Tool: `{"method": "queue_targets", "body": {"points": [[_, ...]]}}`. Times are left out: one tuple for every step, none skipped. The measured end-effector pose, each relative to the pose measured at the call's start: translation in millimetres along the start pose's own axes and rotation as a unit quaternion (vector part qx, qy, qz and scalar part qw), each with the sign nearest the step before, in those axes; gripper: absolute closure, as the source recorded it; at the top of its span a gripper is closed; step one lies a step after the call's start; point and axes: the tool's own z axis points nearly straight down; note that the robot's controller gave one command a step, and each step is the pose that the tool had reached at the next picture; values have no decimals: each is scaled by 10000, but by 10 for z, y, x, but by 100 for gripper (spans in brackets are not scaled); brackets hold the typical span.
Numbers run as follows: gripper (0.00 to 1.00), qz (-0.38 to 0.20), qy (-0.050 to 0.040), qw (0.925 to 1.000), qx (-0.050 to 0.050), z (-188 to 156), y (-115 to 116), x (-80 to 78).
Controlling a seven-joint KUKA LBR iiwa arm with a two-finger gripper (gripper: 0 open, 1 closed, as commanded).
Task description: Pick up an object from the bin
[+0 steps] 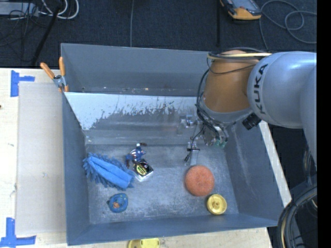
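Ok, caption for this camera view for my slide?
Gripper hangs close by the orange ball at the bin's right side.

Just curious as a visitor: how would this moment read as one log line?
gripper: over bin floor, just beyond orange ball | held: nothing seen | nearby: yellow wheel

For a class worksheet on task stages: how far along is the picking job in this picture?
Done: the tool hangs inside the bin, near the orange-brown ball. In hand: nothing visibly held. Left: grasping and lifting; the ball, yellow disc and blue fuzzy mitt all lie on the floor.
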Motion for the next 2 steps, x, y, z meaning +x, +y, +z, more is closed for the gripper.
{"method": "queue_targets", "body": {"points": [[0, 0, -37, 10000, 0, -48, 0, -17], [0, -265, -51, 9996, 1, 169, 2, 476]]}}
